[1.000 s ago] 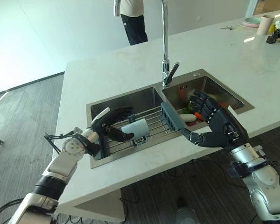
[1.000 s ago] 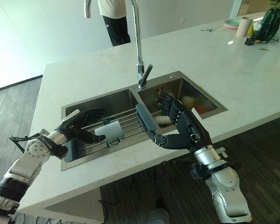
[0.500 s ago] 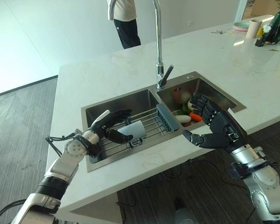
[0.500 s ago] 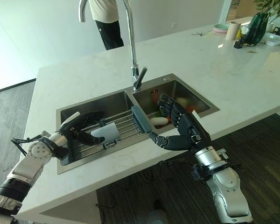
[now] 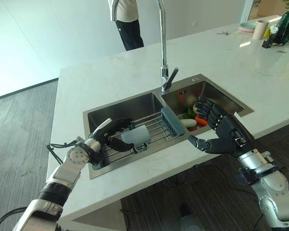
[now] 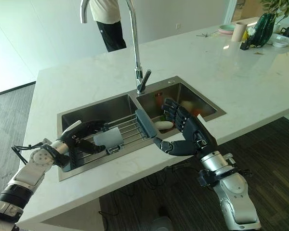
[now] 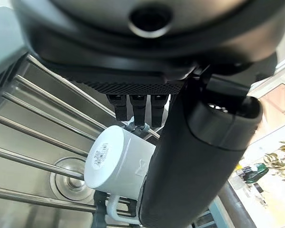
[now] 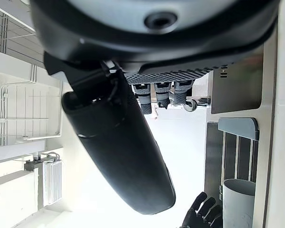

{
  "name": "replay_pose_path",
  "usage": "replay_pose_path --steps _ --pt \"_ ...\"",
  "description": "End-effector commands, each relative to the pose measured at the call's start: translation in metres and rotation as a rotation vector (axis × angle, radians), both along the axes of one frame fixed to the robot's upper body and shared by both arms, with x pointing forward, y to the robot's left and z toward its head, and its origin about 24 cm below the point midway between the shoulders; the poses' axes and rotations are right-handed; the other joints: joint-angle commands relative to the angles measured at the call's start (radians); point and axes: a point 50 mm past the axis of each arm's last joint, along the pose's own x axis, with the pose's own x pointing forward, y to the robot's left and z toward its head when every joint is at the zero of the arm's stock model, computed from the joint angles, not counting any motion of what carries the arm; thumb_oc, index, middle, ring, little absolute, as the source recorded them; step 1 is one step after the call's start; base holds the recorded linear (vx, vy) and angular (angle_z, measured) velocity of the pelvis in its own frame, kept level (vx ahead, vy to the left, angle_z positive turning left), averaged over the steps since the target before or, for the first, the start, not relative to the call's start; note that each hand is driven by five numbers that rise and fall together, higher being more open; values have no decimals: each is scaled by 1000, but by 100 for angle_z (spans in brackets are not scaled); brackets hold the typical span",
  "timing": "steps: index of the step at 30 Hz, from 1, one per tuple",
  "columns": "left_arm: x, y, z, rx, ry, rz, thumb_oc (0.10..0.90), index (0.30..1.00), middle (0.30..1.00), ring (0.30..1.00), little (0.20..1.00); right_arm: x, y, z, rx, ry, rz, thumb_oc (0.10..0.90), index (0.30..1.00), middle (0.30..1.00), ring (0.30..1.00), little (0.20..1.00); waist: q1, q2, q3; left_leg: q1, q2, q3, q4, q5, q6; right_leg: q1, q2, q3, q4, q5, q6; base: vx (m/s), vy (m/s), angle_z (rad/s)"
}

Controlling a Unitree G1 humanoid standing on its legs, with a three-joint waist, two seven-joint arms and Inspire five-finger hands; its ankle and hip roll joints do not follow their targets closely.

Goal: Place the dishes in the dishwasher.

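On the wire rack (image 5: 156, 129) across the sink's left basin, the left hand (image 5: 107, 135) reaches for a white cup (image 5: 136, 136); the right hand (image 5: 221, 132) hangs spread, empty, over the right basin's vegetables, no dishes loaded yet

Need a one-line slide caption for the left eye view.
Left hand reaches for a white cup on the sink rack; right hand open over the right basin.

White mug (image 5: 137, 135) on silver wire rack (image 5: 156, 129) with grey-blue end piece (image 5: 172, 121), centre frame; steel sink (image 5: 216, 94); white marbled countertop (image 5: 111, 77); orange and green items (image 5: 198, 119) in right basin.
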Motion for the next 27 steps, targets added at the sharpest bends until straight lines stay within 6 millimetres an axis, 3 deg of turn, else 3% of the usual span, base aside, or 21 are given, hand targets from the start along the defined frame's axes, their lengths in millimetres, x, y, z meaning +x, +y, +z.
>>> replay_pose_path --steps 1,27 --pt "24 -2 66 38 -264 -19 800 900 900 900 900 -2 -5 57 -23 -288 14 800 900 900 900 900 -11 28 -20 57 -58 -77 -58 -111 78 28 6 -20 193 -303 89 10 21 -3" --pt "37 19 60 209 -140 85 800 900 900 900 900 2 -5 60 -65 -273 37 800 900 900 900 900 -27 37 -15 62 -68 -63 -58 -111 85 31 12 -9 193 -302 91 0 0 0"
